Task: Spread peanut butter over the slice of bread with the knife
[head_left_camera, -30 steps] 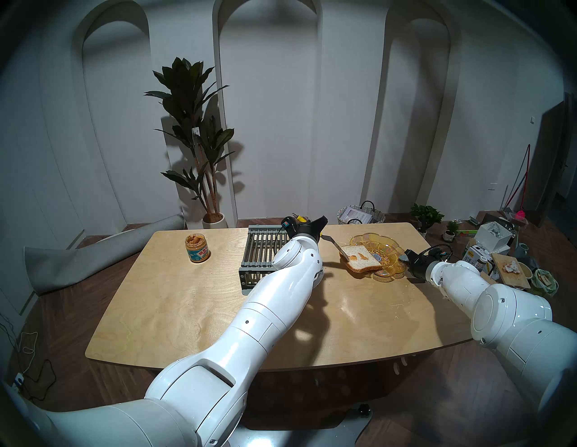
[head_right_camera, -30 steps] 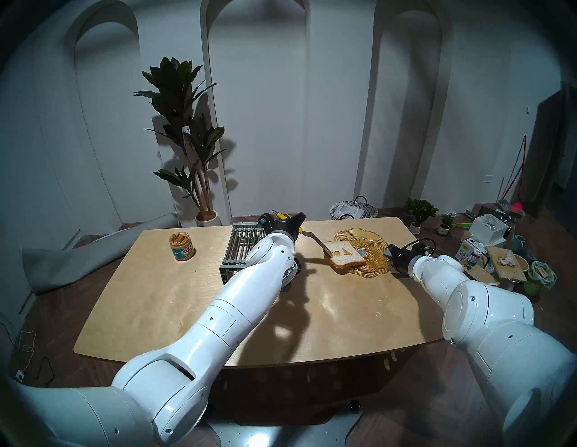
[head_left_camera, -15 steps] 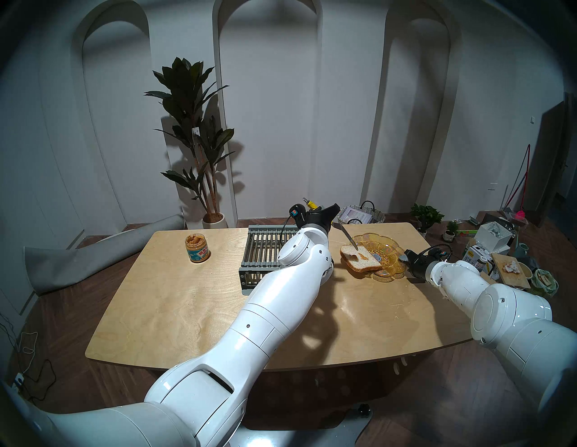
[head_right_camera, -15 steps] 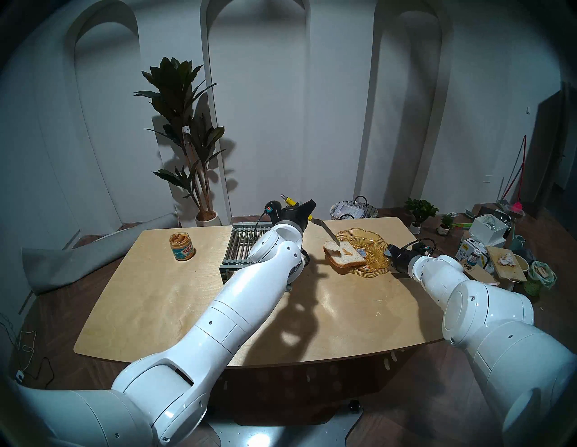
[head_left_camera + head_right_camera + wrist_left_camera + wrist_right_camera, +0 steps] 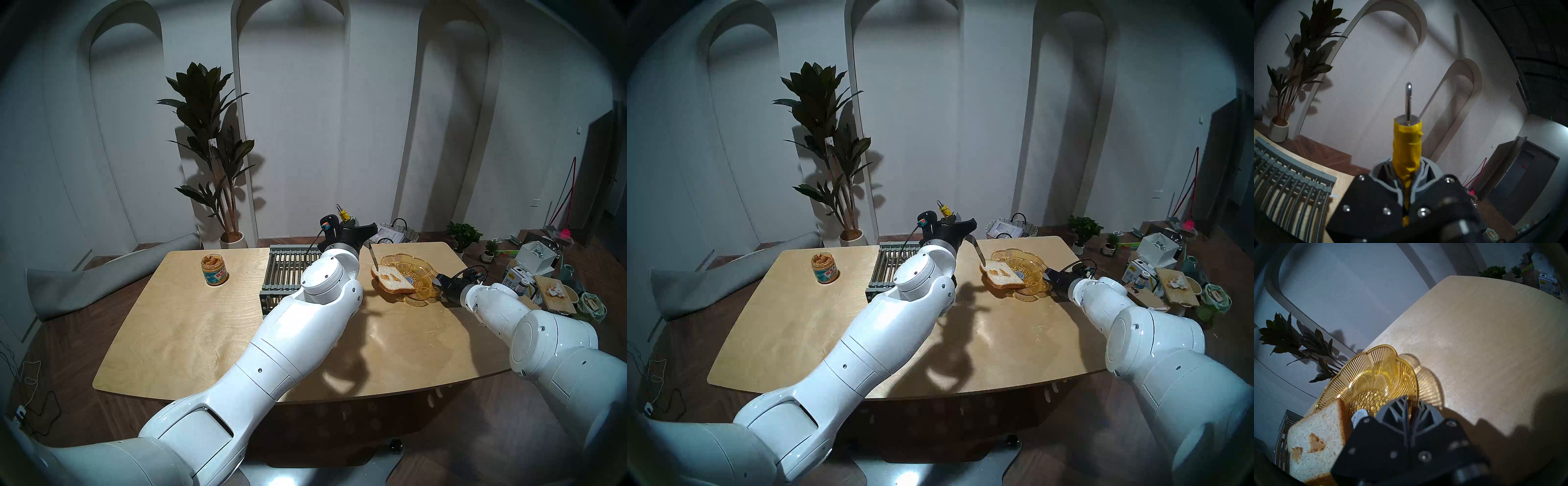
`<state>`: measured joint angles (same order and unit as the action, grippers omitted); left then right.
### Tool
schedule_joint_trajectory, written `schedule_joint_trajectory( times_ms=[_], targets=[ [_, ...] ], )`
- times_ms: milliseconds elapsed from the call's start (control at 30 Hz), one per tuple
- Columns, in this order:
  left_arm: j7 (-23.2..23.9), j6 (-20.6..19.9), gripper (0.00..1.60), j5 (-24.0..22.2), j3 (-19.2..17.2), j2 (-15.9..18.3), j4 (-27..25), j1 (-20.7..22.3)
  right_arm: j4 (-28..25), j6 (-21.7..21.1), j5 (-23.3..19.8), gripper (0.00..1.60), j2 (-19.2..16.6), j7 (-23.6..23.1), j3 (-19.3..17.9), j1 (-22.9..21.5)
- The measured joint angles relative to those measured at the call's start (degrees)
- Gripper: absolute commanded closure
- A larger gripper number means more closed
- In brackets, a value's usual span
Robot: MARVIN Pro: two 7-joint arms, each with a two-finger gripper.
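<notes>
Right gripper (image 5: 1409, 410): jaws closed on amber dish (image 5: 419, 268) rim, apparently steadying it. Slice of bread (image 5: 393, 280): leaning half out of dish, peanut butter (image 5: 386, 276) smears patchy. Left gripper (image 5: 1405, 186): clamped on knife (image 5: 372, 258) handle, blade tip down at bread's far corner. Jar (image 5: 213, 270): far left.

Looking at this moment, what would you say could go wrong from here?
The slice of bread overhangs the amber dish rim toward the left gripper; pressing with the knife tip there could tip it onto the table. The blade stands steeply and may gouge instead of spreading the peanut butter smears.
</notes>
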<state>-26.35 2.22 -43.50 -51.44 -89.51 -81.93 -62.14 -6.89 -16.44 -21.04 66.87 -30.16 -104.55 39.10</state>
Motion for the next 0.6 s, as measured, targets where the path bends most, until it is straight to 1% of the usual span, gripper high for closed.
schedule_joint_trajectory(
  times_ms=[167,233,267,300,333,367,400,467,500,533,567,600],
  targets=[
    [-0.8,-1.1,1.6,0.3,-0.1,1.4,-2.0,-0.4,-0.5,0.2,1.3,1.6,0.3,0.1,1.6,-0.1],
    [-1.1,-1.7,1.6,0.3,-0.2,2.0,-2.9,-0.5,-0.9,-0.5,2.1,1.6,0.4,-0.2,2.7,-0.6],
    [-1.1,-1.8,1.6,0.3,-0.2,2.2,-3.2,-0.5,-1.1,-0.7,2.4,1.53,0.5,-0.4,3.1,-0.8],
    [-1.1,-2.0,1.6,0.3,-0.3,2.3,-3.4,-0.5,-1.2,-1.0,2.6,1.35,0.6,-0.6,3.3,-0.9],
    [-1.1,-2.2,1.6,0.3,-0.3,2.5,-3.7,-0.5,-1.3,-1.3,3.0,1.29,0.7,-0.8,3.7,-1.0],
    [-1.1,-2.3,1.6,0.3,-0.4,2.6,-3.8,-0.6,-1.4,-1.5,3.2,1.29,0.7,-0.9,4.0,-1.1],
    [-1.1,-2.4,1.6,0.3,-0.4,2.7,-4.0,-0.6,-1.4,-1.8,3.4,1.6,0.8,-1.0,4.2,-1.2],
    [-1.0,-2.6,1.6,0.2,-0.6,2.9,-4.3,-0.6,-1.6,-2.3,3.9,1.57,1.0,-1.4,4.8,-1.4],
    [-1.0,-2.6,1.6,0.1,-0.7,2.9,-4.5,-0.7,-1.7,-2.5,4.1,0.65,1.1,-1.5,5.0,-1.4],
    [-1.0,-2.7,1.6,0.1,-0.8,3.0,-4.6,-0.7,-1.8,-2.7,4.3,0.08,1.1,-1.6,5.2,-1.5],
    [-0.9,-2.7,1.6,0.0,-0.9,3.0,-4.8,-0.7,-1.9,-2.9,4.5,0.0,1.2,-1.7,5.5,-1.5],
    [-0.9,-2.7,1.6,-0.1,-1.1,3.1,-4.9,-0.8,-2.0,-3.2,4.9,0.0,1.4,-1.8,5.8,-1.5]
  ],
)
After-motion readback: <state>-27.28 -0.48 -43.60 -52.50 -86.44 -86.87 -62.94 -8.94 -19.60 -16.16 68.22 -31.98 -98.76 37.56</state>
